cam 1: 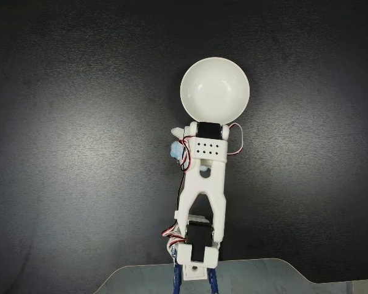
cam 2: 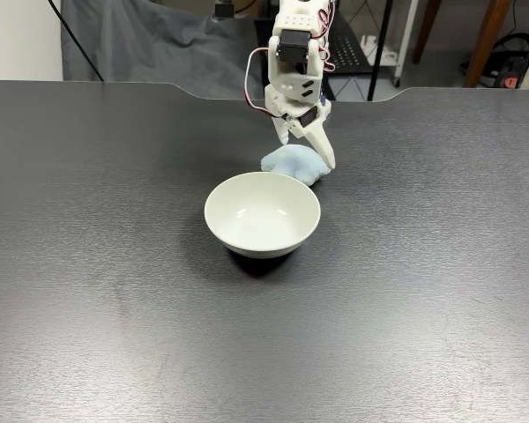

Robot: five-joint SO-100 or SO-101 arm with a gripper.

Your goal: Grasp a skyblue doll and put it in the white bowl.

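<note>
In a fixed view from the front, the white bowl point(cam 2: 262, 214) stands nearest on the dark table point(cam 2: 115, 291), whose surface has a fine matte grain. The bowl is round, glossy and smooth inside. Just behind it, the skyblue doll point(cam 2: 291, 165) lies on the table, soft and fluffy; the bowl rim hides its lower edge. The claw point(cam 2: 310, 155) comes down on the doll, its white plastic fingers point(cam 2: 324, 150) against the plush, but they are open and do not grip it. From above, the arm covers most of the doll point(cam 1: 176, 147). No writing can be read anywhere.
</note>
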